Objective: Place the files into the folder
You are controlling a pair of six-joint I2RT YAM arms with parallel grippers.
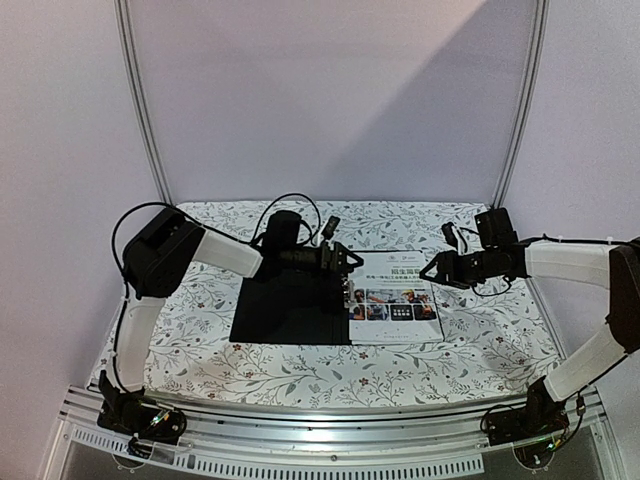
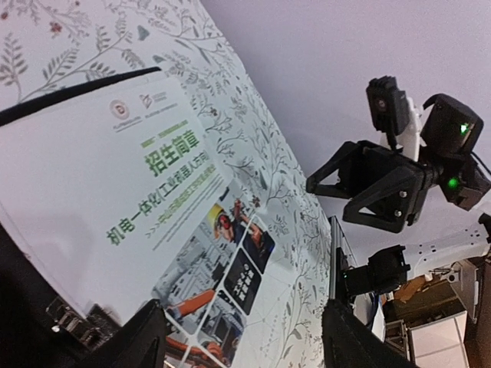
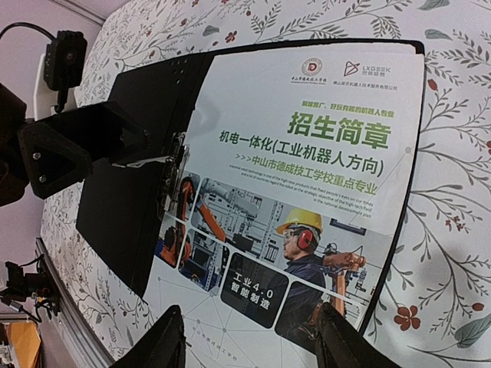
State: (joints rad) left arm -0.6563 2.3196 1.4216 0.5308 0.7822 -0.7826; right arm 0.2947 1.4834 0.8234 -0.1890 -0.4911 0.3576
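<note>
Folder [image 1: 290, 310] lies open on the flowered table [image 1: 200, 350], black inside up. I see the files [image 1: 396, 300] on its right half, within the black border, colour brochure sheet on top. I can't tell how many sheets lie under it. Further back, left gripper [image 1: 352, 262] hovers over the far end of the spine by the metal clip [image 3: 173, 165], fingers spread, pinching nothing. Right gripper [image 1: 432, 270] hangs over the sheet's far right corner, fingers spread too, empty.
</note>
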